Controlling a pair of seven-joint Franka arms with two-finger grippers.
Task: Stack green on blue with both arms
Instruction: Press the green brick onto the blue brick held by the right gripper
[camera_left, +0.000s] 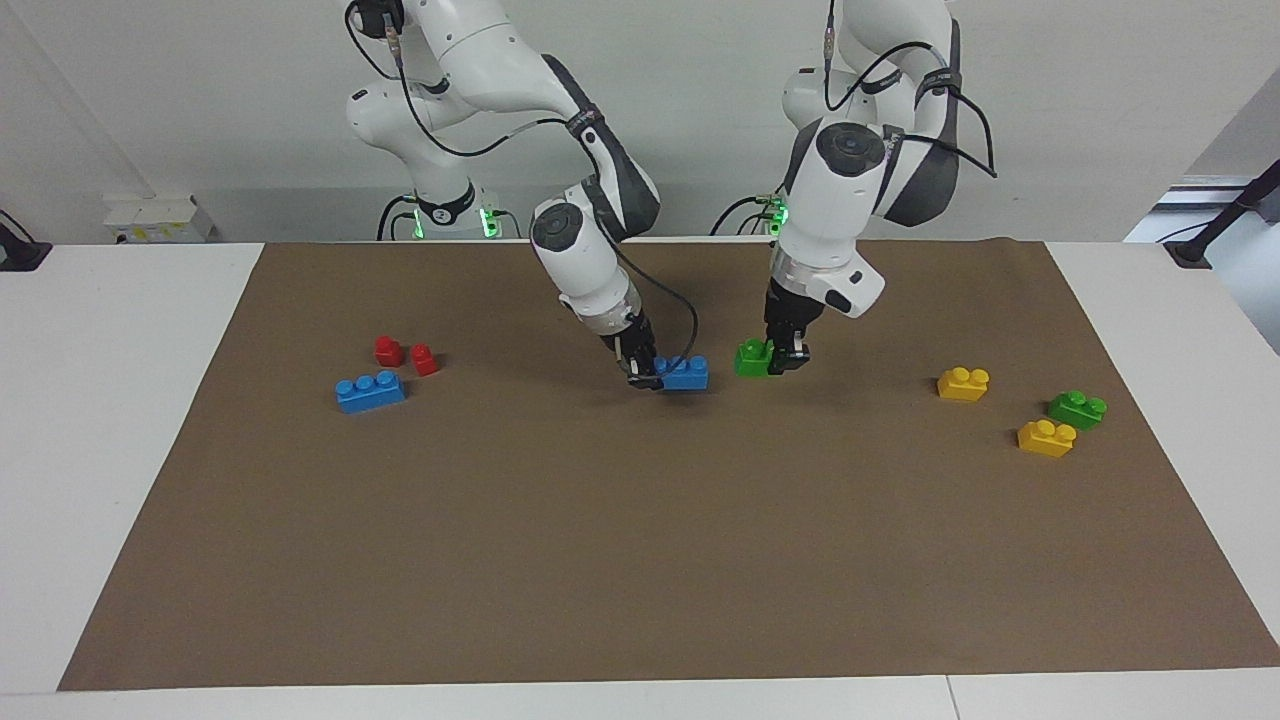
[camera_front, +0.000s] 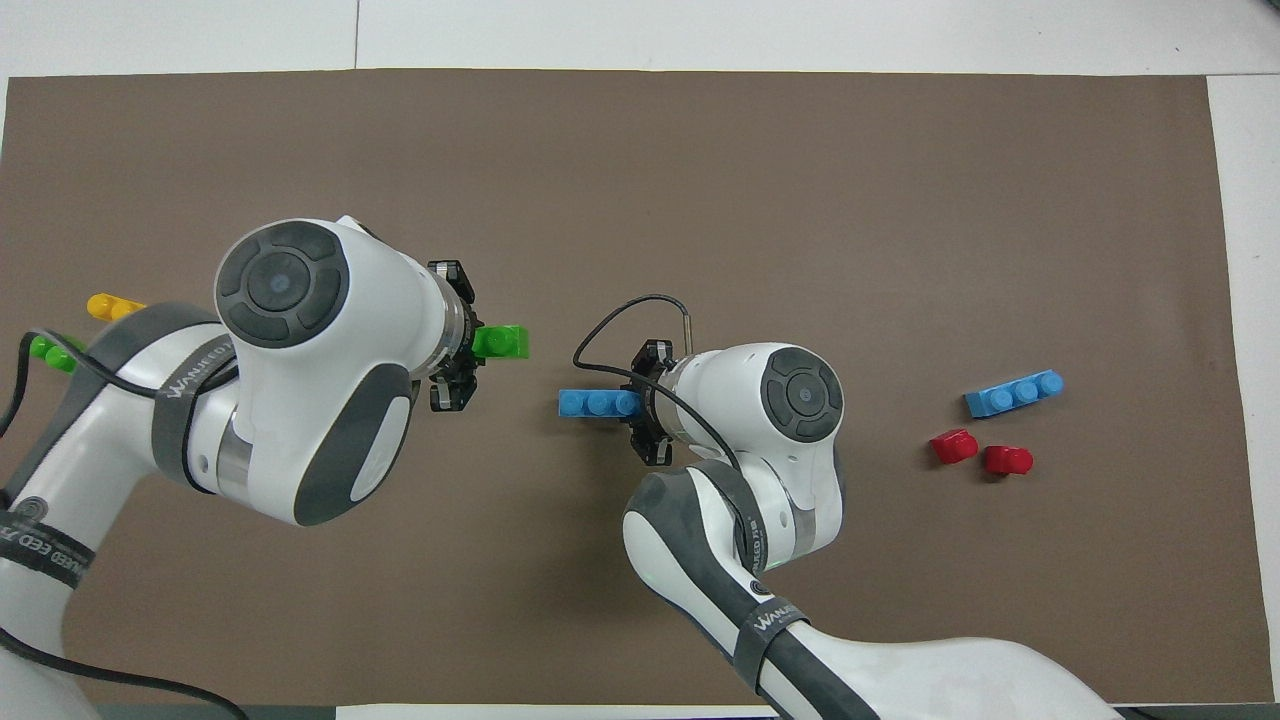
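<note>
Alignment step in hand, we judge. Left end effector (camera_left: 786, 360) pinching green brick (camera_left: 750, 358); right end effector (camera_left: 645, 376) pinching blue brick (camera_left: 685, 373), both near mat centre, green at blue's 3 o'clock in facing view, apart. We advise: move green across over blue studs, square up, press straight down.
</note>
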